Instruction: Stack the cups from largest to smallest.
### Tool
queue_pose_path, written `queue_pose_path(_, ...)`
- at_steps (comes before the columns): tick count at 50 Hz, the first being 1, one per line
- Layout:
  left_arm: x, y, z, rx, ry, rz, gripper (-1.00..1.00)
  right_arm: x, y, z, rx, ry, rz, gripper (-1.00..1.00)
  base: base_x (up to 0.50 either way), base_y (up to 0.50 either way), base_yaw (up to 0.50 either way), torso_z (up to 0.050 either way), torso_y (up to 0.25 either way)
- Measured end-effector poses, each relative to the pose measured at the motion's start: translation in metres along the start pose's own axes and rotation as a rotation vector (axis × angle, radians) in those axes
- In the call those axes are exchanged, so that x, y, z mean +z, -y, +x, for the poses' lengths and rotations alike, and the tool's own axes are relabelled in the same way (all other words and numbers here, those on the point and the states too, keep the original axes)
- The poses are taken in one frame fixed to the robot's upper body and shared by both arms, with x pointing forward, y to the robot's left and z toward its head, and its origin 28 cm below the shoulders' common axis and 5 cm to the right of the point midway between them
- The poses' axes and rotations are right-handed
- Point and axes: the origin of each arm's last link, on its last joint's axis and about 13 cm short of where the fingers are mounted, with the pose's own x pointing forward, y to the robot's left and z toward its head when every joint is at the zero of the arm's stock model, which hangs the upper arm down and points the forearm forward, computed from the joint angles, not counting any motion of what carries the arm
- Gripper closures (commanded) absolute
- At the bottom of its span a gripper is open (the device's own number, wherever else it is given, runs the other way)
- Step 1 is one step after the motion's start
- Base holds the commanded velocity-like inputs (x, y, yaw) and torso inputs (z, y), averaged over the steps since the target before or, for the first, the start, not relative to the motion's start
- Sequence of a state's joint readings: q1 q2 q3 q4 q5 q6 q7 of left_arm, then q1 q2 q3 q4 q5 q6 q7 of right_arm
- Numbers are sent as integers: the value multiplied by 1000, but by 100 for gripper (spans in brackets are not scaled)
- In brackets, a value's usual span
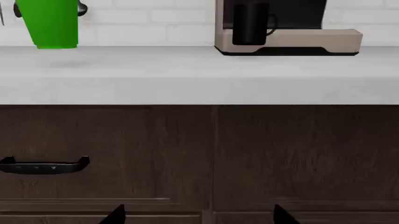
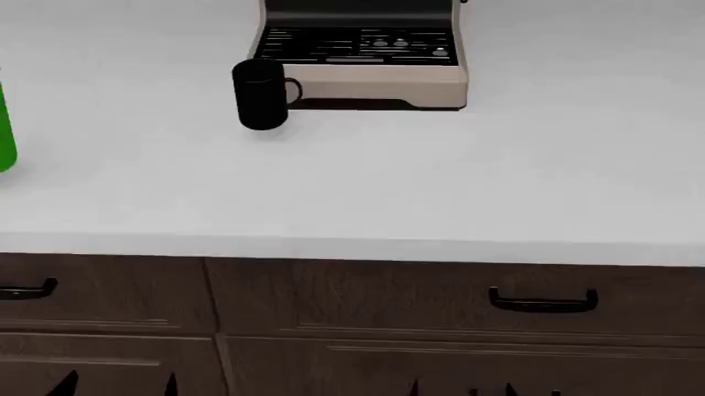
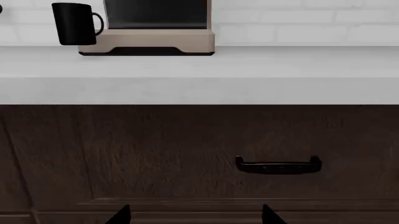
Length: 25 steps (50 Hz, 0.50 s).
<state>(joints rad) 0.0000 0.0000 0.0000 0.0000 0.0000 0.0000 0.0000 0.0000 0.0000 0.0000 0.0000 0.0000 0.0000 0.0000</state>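
Nearest the robot, both grippers hang low before the dark drawer fronts, below the counter [image 2: 352, 206] edge, left gripper [image 2: 115, 386] at about 7 o'clock and right gripper [image 2: 461, 388] at about 5 o'clock in the head view, each showing only two dark tips spread apart, so the jaws look released and empty. Farther back, both cups stand upright: the green tumbler [image 2: 6, 136] at 9 o'clock (cut by the frame edge) and the black mug [image 2: 261, 95] at 11 o'clock, beside the coffee machine [image 2: 364, 54]. Both cups probably lie nearer the left arm.
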Motion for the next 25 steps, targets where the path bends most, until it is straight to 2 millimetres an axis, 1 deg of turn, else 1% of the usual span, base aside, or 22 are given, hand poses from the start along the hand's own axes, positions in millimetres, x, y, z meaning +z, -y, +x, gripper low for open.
queue_pose_path(2,0,3,3,-3,9,9,-100,1,-3,3,0,13,-1,-100,0,0,0,0,0)
queue_pose_path(25,-1,0,0,-1,-9,15,-100,-1,0,-2,-30,-5,-16,-100,0,0,0,0,0)
